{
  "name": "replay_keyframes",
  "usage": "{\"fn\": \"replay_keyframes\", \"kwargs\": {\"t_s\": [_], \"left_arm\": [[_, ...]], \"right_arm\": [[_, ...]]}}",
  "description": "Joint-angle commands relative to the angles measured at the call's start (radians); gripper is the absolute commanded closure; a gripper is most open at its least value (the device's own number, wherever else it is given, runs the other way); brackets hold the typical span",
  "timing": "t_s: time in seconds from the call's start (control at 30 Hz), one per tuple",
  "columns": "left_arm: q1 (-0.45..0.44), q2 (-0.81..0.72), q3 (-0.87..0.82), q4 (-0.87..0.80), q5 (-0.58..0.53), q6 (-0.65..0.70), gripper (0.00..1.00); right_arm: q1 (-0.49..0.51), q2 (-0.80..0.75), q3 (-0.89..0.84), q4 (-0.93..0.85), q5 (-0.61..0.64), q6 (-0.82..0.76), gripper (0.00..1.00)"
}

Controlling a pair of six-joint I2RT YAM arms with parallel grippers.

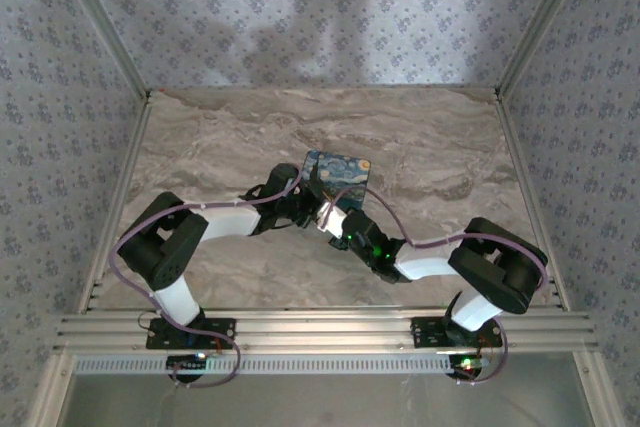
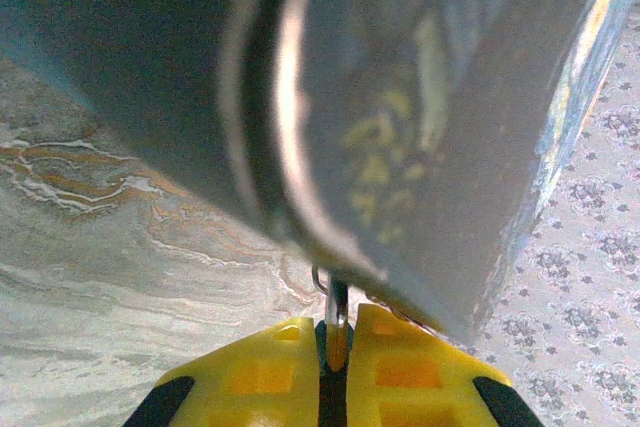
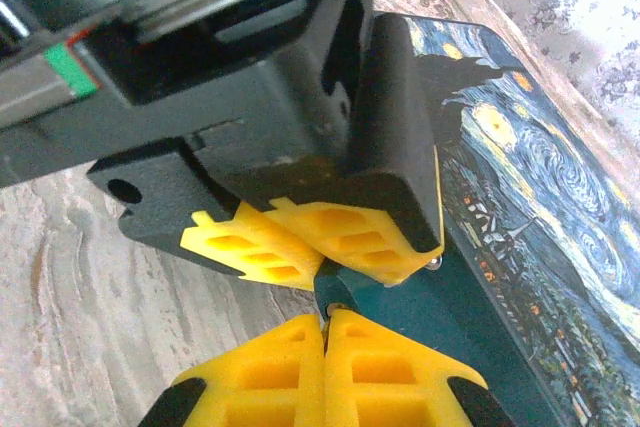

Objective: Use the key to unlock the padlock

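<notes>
The padlock [image 3: 336, 293] is a small teal body pinched between the yellow fingers of my left gripper [image 3: 326, 269], right at the front of the painted night-sky box [image 3: 520, 177]. In the left wrist view the padlock [image 2: 336, 319] sits in that shut left gripper [image 2: 335, 335], its thin loop running up under the box [image 2: 400, 97]. My right gripper [image 3: 325, 323] is shut just below the padlock, with a small metal tip of the key [image 3: 331, 308] showing at its fingertips and touching the lock's underside. From above, both grippers meet at the box's front edge [image 1: 322, 212].
The box [image 1: 337, 169] lies mid-table on the marble top [image 1: 220, 147]. Patterned walls and aluminium rails [image 1: 320, 332] bound the table. Both arms crowd the space just in front of the box.
</notes>
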Motion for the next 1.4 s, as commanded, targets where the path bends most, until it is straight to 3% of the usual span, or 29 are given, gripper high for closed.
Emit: {"fn": "replay_keyframes", "kwargs": {"t_s": [0.0, 0.4, 0.7, 0.8, 0.93, 1.17, 1.37], "left_arm": [[-0.009, 0.005, 0.011, 0.006, 0.037, -0.016, 1.0], [-0.014, 0.008, 0.008, 0.01, 0.034, -0.019, 1.0], [-0.015, 0.015, 0.009, 0.008, 0.028, -0.012, 1.0], [-0.014, 0.015, 0.007, 0.01, 0.023, 0.002, 0.83], [-0.009, 0.001, 0.007, -0.003, 0.017, 0.032, 0.7], [0.008, -0.053, 0.003, -0.049, 0.003, 0.083, 0.52], [0.048, -0.136, 0.003, -0.155, -0.034, 0.168, 0.45]], "right_arm": [[-0.018, -0.006, -0.008, 0.073, 0.055, 0.146, 1.0], [-0.056, 0.024, -0.052, 0.148, 0.007, 0.39, 1.0], [-0.062, 0.033, -0.053, 0.142, -0.001, 0.407, 1.0], [-0.066, 0.034, -0.059, 0.142, -0.008, 0.426, 1.0], [-0.068, 0.028, -0.076, 0.145, -0.02, 0.478, 1.0], [-0.1, 0.016, -0.118, 0.184, -0.095, 0.601, 1.0], [-0.174, 0.023, -0.143, 0.217, -0.236, 0.773, 1.0]]}}
